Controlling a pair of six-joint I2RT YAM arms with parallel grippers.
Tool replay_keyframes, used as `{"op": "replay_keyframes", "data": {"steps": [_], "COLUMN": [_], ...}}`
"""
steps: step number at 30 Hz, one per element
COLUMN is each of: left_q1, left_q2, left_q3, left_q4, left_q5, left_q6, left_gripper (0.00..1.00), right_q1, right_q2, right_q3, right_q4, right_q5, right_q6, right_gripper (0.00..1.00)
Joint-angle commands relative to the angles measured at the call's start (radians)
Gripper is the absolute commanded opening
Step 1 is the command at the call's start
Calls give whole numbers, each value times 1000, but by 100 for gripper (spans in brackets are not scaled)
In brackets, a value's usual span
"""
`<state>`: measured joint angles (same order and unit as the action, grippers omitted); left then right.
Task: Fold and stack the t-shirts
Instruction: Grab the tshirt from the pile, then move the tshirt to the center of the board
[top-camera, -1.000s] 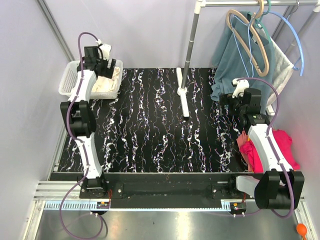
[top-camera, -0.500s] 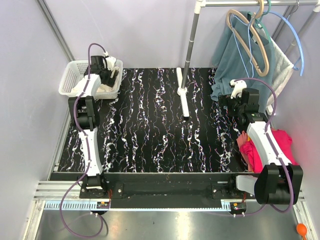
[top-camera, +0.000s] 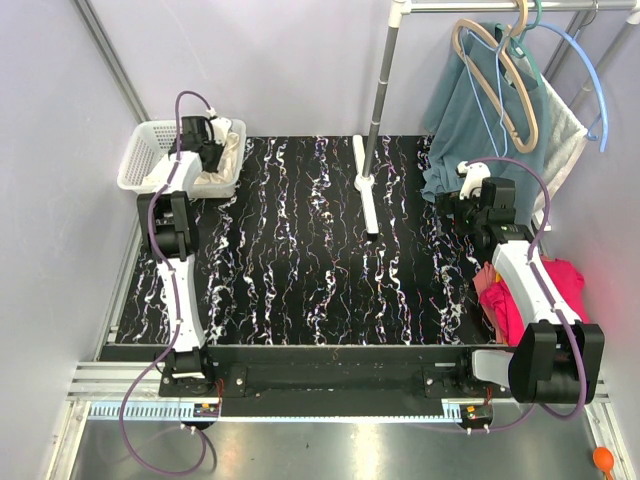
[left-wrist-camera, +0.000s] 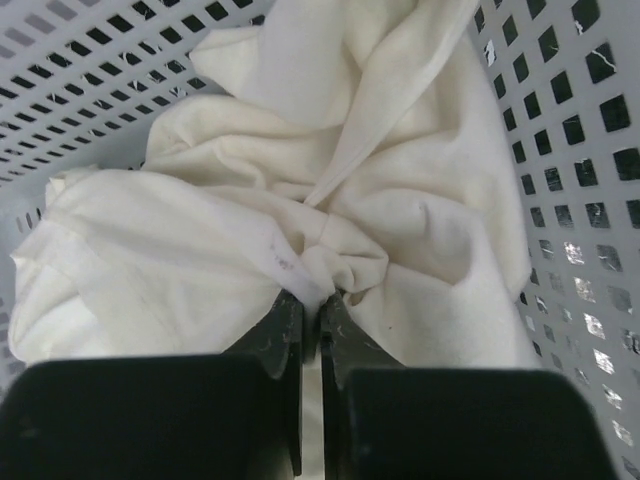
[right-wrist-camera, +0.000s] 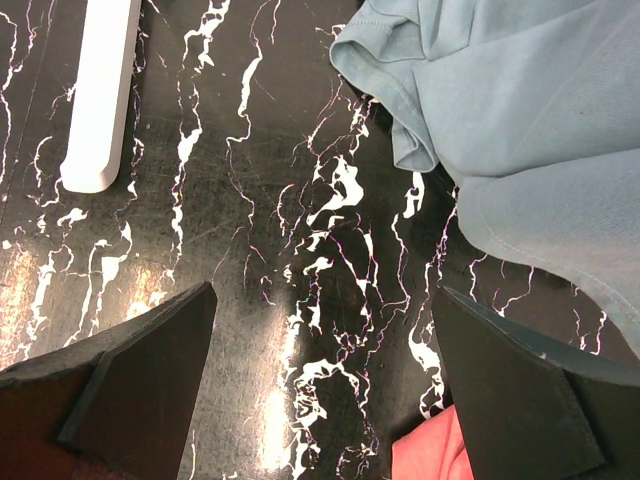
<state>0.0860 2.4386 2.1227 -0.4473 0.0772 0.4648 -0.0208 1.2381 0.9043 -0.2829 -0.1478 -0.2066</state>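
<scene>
A cream t-shirt lay crumpled in the white basket, pinched by the left pincer.

The left pincer's jaws were closed tight on a bunched fold near the middle of the shirt, and the cloth gathered into wrinkles at their tips. The basket sat at the far left corner of the black marbled counter. At the counter's right edge, a pile of pink t-shirts lay beside the right arm. The right pincer hung above the counter with its jaws spread wide and nothing between them. It was near the hem of a teal garment that hung from hangers on a rack, whose white foot rested on the counter.
</scene>
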Motion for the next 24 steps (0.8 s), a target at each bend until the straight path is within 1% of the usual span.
{"op": "replay_keyframes", "data": {"steps": [1,5,6,7,12,16,17,20,24], "left_q1": [8,6,6,6,-18,-80,-80,-155,-184], "left_q2": [-163,-324,-395,-433,-654,-806,-841,-982,-1102], "left_q3": [-12,-26,-33,-38,-49,-70,-79,-89,-89], "left_q4": [59,38,36,35,-2,-59,-71,-99,-143], "left_q5": [12,30,35,41,82,102,105,81,99], "left_q6": [-95,-158,-170,-189,-204,-183,-175,-150,-153], "left_gripper": [0,0,0,0,0,0,0,0,0], "right_q1": [-1,-1,-1,-1,-1,-1,-1,-1,-1], "right_q2": [4,1,1,0,-11,-22,-22,-23,-25], "right_q3": [5,7,5,5,5,7,7,10,11], "right_q4": [8,7,8,8,4,2,1,-1,-2], "right_q5": [-1,-7,-9,-12,-22,-35,-38,-47,-55], "right_q6": [-14,-13,-13,-13,-10,-2,-1,3,7], "right_gripper": [100,100,100,100,100,100,100,100,100]}}
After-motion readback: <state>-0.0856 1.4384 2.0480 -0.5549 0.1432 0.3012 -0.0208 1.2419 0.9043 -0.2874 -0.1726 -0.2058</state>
